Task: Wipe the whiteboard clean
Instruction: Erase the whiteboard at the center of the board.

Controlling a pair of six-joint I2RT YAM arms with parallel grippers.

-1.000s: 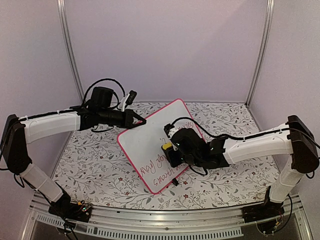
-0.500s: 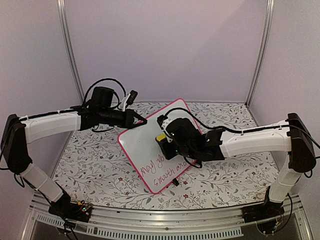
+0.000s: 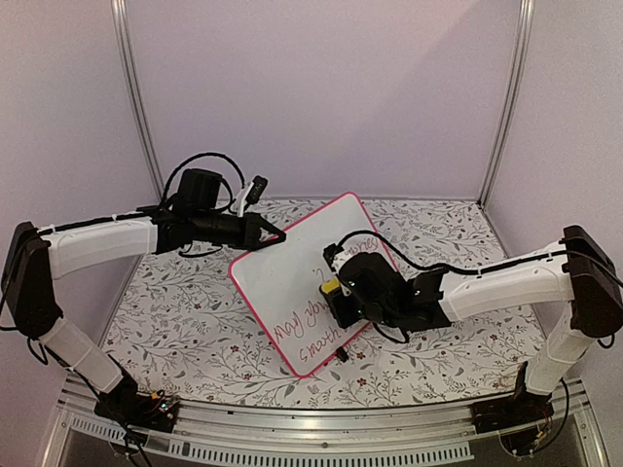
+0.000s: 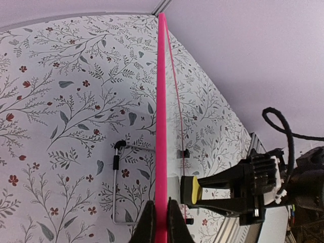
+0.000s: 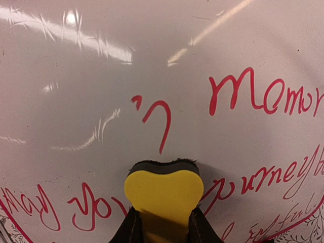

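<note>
Right gripper (image 3: 332, 289): moved since half a second ago, from farther up the whiteboard (image 3: 284, 270) back toward its near right edge, close to where it stood a second ago. Left gripper (image 3: 274, 234) and board: no change over the same span.

Item 1, whiteboard. Stands tilted on the floral table cover (image 3: 438, 233), with a pink frame all round. Its far left edge sits between the left fingers; its written face lies under the right fingers.

Item 2, left gripper (image 4: 161, 223). The fingers are pressed onto the pink frame (image 4: 161, 101), one on each side, and the frame runs straight ahead of them.
- Left of the fingers: open table cover (image 4: 61, 101) and a thin wire bracket (image 4: 117, 187) just behind the board.
- Right of the fingers: the board face, with the right gripper and its eraser (image 4: 193, 189) against it.

Item 3, right gripper (image 5: 163, 220). The fingers pinch the yellow eraser (image 5: 163, 195), whose dark pad is on the board (image 5: 91, 91).
- Ahead of the fingers: one short red stroke (image 5: 161, 119) just beyond the pad, then bare white surface.
- Either side of the fingers: lines of red writing (image 5: 263, 96), with more up and to the right.
- Behind the fingers: the pink frame, showing at both lower corners of the wrist view, so there is little room that way.
</note>
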